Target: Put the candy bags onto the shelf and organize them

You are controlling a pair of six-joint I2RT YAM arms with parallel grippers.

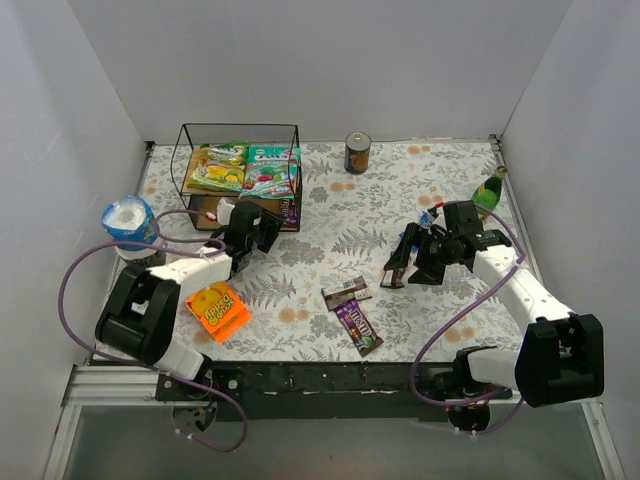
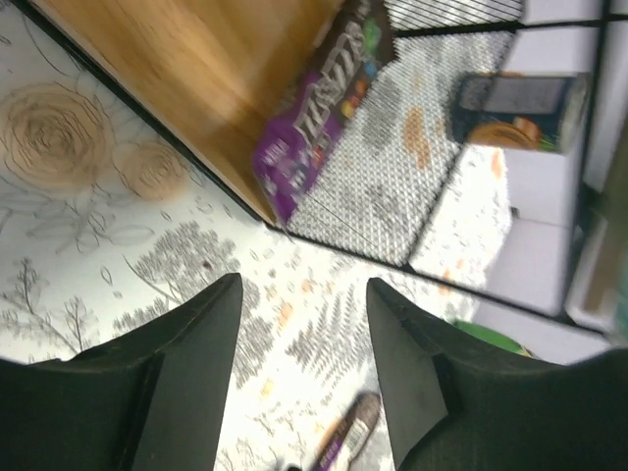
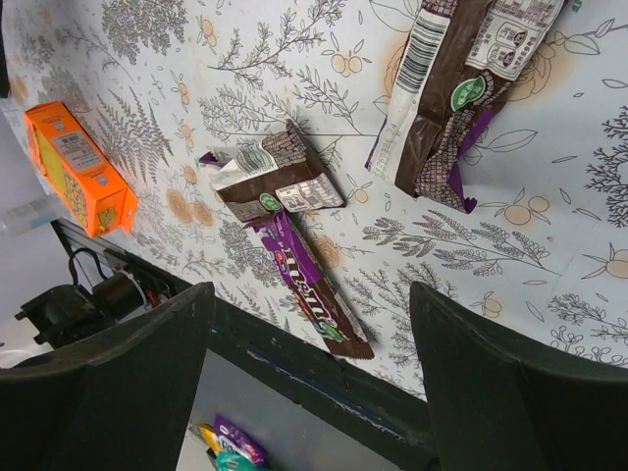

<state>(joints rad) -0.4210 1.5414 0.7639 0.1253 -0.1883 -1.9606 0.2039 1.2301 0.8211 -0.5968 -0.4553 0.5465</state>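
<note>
Purple candy packet (image 2: 312, 123) lies low on the shelf (image 2: 186, 59), just beyond the left gripper (image 2: 304, 287), whose jaws stand parted and empty.

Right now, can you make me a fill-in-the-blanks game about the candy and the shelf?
1. The yellow-green bag and the teal bag lie on the shelf's ___ tier.
2. The flat package with a yellow circle is coloured ___.
3. Between its open fingers, the right gripper holds ___.

Missing words: top; orange; nothing.
</note>
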